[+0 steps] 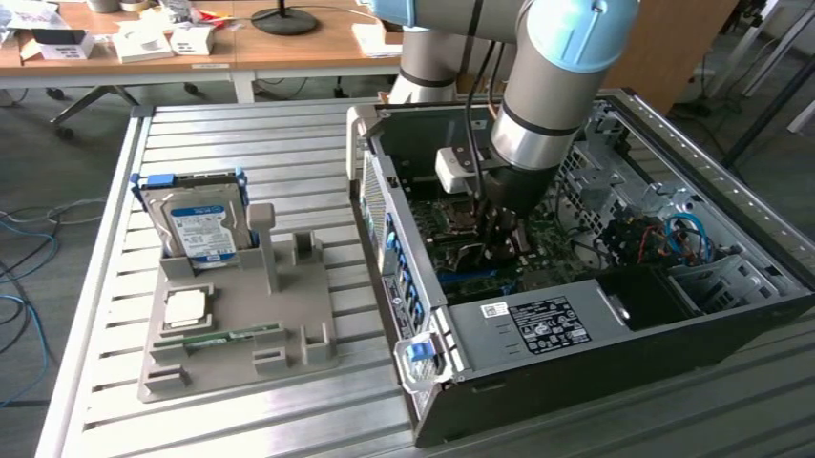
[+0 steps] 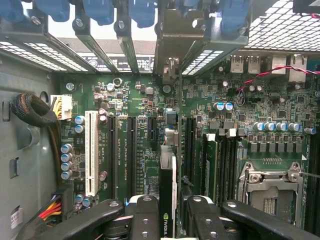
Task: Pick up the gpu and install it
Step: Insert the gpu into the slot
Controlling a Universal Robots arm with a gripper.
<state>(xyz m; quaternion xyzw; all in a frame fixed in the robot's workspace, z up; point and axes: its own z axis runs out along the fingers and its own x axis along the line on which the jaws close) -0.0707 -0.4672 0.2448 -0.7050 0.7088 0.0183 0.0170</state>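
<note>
Black card, gpu (image 2: 167, 175): hanging edge-on just above the green motherboard (image 2: 140, 110) slots, inside the computer case (image 1: 574, 391).
Gripper (image 2: 171, 207): clamping the gpu by its flat faces, one finger pressing on each side.
Handling: probably proving light, stiff and fragile; gripping the bare board faces, avoiding components, seems safest.

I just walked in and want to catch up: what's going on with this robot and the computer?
The robot arm reaches into the open computer case. Its gripper is shut on the gpu, held edge-on over the motherboard by the expansion slots. Whether the card is seated in a slot cannot be told. On the table beside the case, a hard drive stands in a grey holder.
</note>
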